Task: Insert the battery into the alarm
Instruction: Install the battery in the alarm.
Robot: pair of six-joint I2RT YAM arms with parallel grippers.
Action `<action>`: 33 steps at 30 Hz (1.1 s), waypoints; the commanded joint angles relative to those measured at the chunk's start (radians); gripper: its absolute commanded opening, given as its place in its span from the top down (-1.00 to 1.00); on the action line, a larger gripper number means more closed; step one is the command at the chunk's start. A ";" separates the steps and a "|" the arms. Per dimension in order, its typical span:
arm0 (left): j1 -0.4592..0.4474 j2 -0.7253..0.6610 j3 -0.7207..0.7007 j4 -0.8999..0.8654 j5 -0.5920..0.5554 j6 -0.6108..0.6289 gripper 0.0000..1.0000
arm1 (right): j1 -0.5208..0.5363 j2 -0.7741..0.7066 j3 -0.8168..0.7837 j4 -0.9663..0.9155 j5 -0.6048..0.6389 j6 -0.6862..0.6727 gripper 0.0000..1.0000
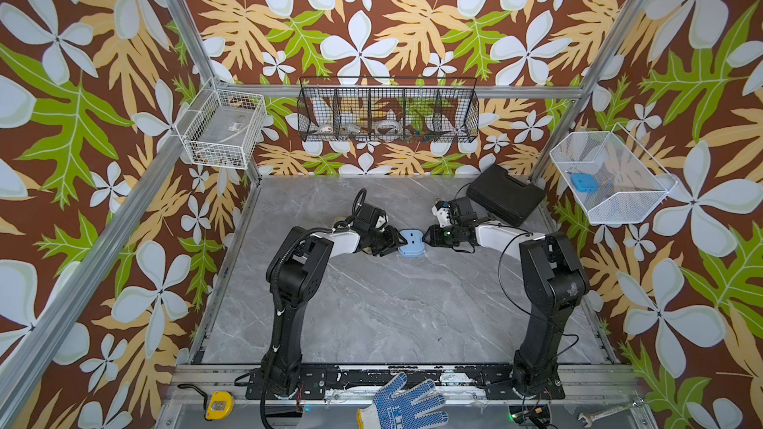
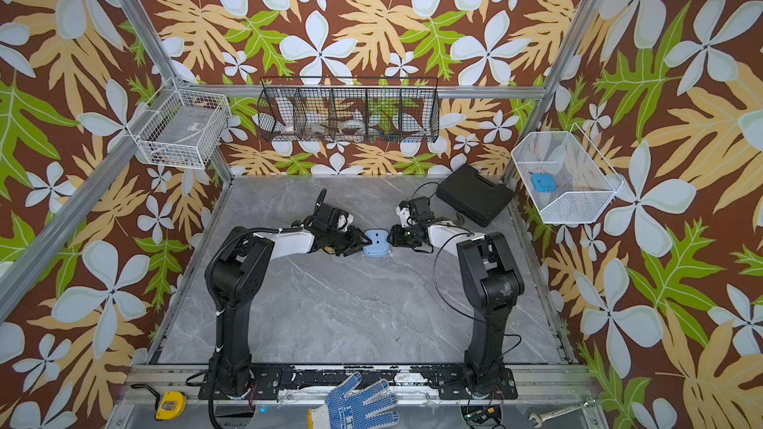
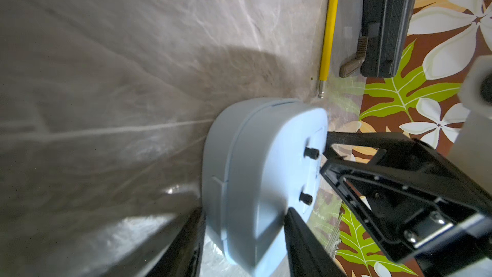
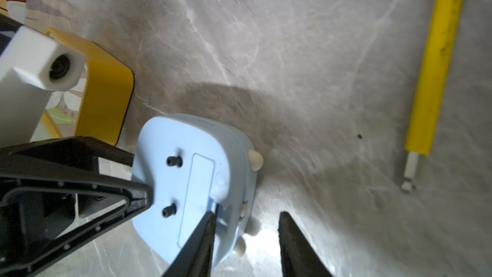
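Alarm [image 1: 412, 243] back-up on table [image 1: 371, 307], seemingly gripped by left end effector [image 1: 399, 243]

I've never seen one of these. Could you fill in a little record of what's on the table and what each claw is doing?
Alarm: light blue, back up, battery cover looks in place
Table: grey marble, alarm near the middle
Left claw: clamped on the alarm
Right claw: open, one fingertip at the cover's edge
Battery: not in sight

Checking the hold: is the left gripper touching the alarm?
Touching. The left wrist view shows the alarm clamped between the jaws of the left gripper, each pressed against a side.
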 commanded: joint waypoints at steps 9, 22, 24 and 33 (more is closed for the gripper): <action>0.016 -0.129 -0.012 0.101 0.003 0.005 -0.05 | 0.064 -0.132 -0.010 -0.023 0.209 -0.014 -0.54; 0.097 -0.238 -0.141 0.169 0.016 0.005 -0.15 | 0.264 -0.052 0.016 -0.061 0.503 0.109 -0.99; 0.099 -0.237 -0.147 0.174 0.018 0.005 -0.15 | 0.268 -0.027 0.037 -0.082 0.514 0.118 -0.99; 0.116 -0.233 -0.181 0.215 0.026 -0.010 -0.15 | 0.278 0.036 0.092 -0.081 0.503 0.124 -0.99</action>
